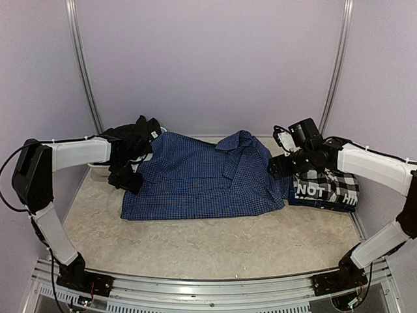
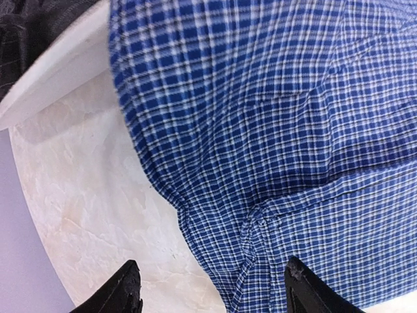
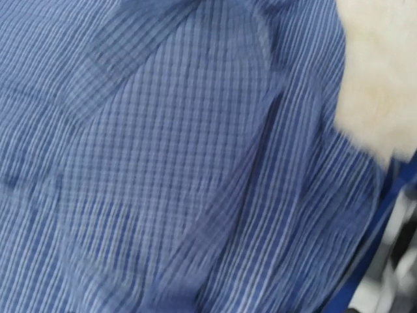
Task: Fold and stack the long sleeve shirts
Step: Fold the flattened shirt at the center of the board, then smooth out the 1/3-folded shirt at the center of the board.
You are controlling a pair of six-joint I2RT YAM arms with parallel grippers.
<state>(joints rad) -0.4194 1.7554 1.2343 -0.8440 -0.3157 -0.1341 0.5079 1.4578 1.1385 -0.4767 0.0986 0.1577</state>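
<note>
Pale worktop [image 1: 195, 248], most of its middle taken by the blue shirt [image 1: 195, 182]. Laid flat in a rough rectangle, with the collar and a bunched flap up toward the far right. Only partly folded, to judge from that, so fold step in hand and stacking of this one not yet begun.

At the right edge, the black-and-white check shirt [image 1: 329, 189]. Compact, lettering up, touching or tucked just under the blue one's right side. At the far left corner, the black shirt [image 1: 144, 128], crumpled in a heap and seemingly unfolded.

Left tool [image 2: 214, 290] over the blue shirt's left border, jaws wide apart, nothing between them. Right tool [image 1: 281, 167] at the shirt's right side. Open and gripping nothing.

Next, probably:
- Take fresh hold at two edge points.
- Carry one side over the other and square up the bundle.
- Set it on the check shirt.
</note>
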